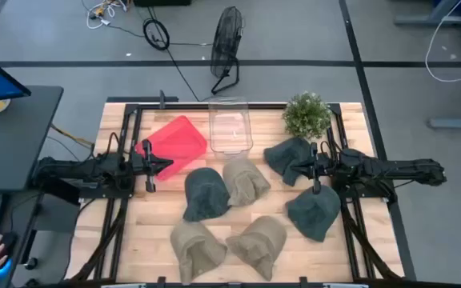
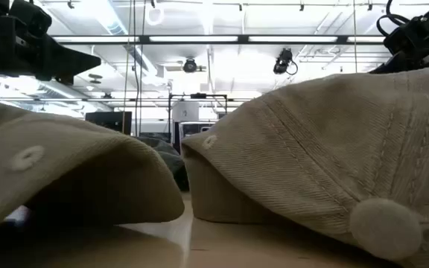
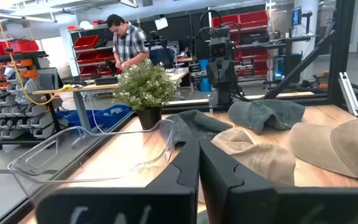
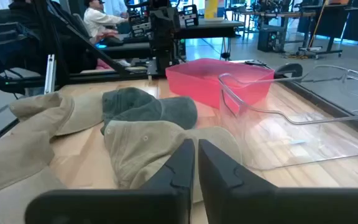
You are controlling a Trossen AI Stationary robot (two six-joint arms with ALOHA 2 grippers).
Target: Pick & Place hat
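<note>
Both grippers are closed and holding nothing. The right gripper [image 1: 298, 170] sits just past the dark green hat [image 1: 288, 155], and the left gripper [image 1: 169, 165] hovers beside the red bin [image 1: 174, 141], with a dark hat [image 1: 206, 193] just ahead.

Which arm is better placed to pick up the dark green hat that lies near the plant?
Probably the right. In the high view, the right gripper hangs at the edge of that dark green hat, just below the plant. The left gripper is across the table, over the red bin.
</note>
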